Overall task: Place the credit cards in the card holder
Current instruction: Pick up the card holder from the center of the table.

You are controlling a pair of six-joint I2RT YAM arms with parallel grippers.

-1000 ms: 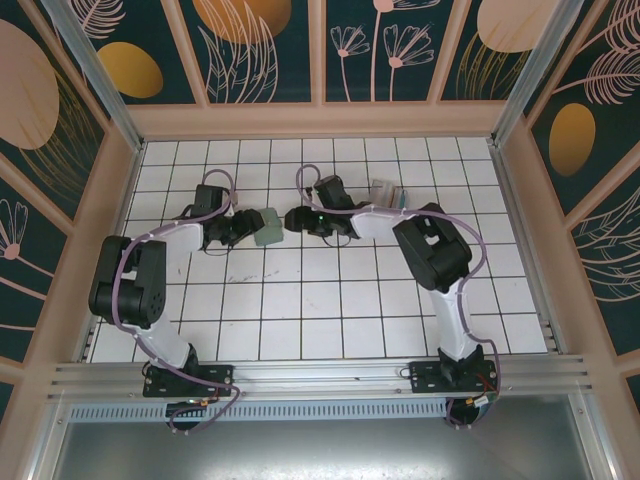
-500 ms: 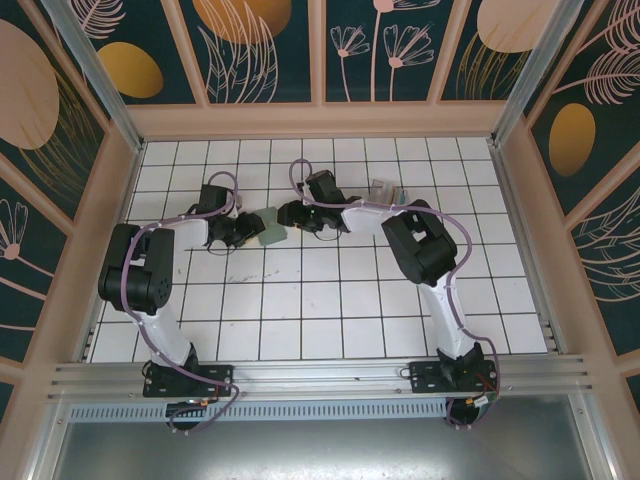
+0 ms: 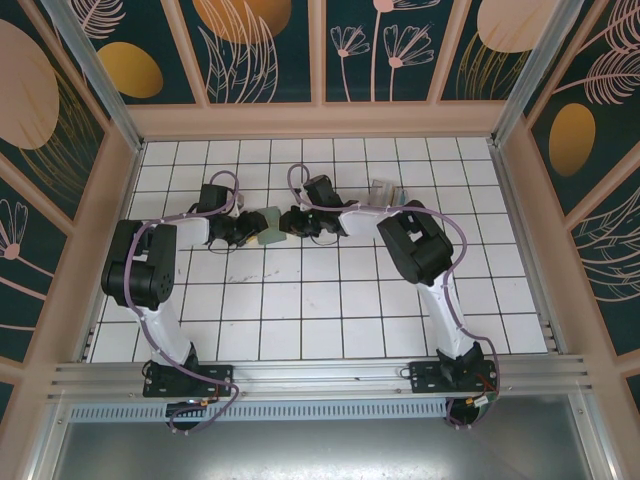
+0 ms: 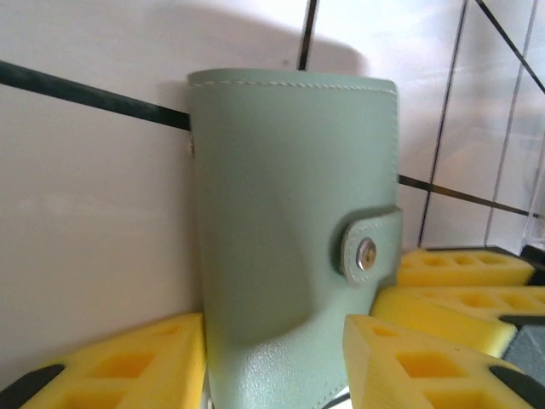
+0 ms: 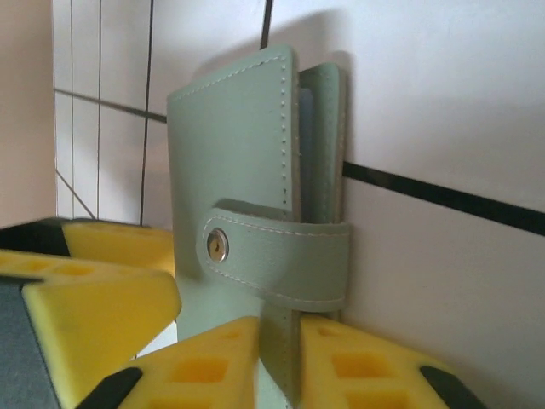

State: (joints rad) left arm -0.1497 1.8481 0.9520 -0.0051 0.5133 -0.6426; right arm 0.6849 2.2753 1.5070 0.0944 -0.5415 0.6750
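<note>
The sage-green card holder [image 3: 268, 226] lies flat between the two grippers at the back middle of the tiled floor, its snap strap [image 5: 272, 256] fastened. My left gripper [image 4: 272, 341] has its yellow pads [image 4: 128, 366] pressed against both sides of the holder [image 4: 289, 213]. My right gripper [image 5: 281, 332] is shut on the holder's [image 5: 238, 170] near edge, just below the strap. From above, the left gripper [image 3: 248, 228] comes in from the left and the right gripper [image 3: 290, 222] from the right. The credit cards are out of view.
A small clear plastic stand [image 3: 385, 192] sits behind the right arm near the back. Wooden walls [image 3: 320, 120] ring the white tiled floor [image 3: 320, 300], and the near half is open floor. The right gripper's yellow pads [image 4: 460, 268] lie close beside the left gripper's.
The right gripper moved left to the holder and closed on its edge. The left arm drew in closer. The holder still lies flat.
</note>
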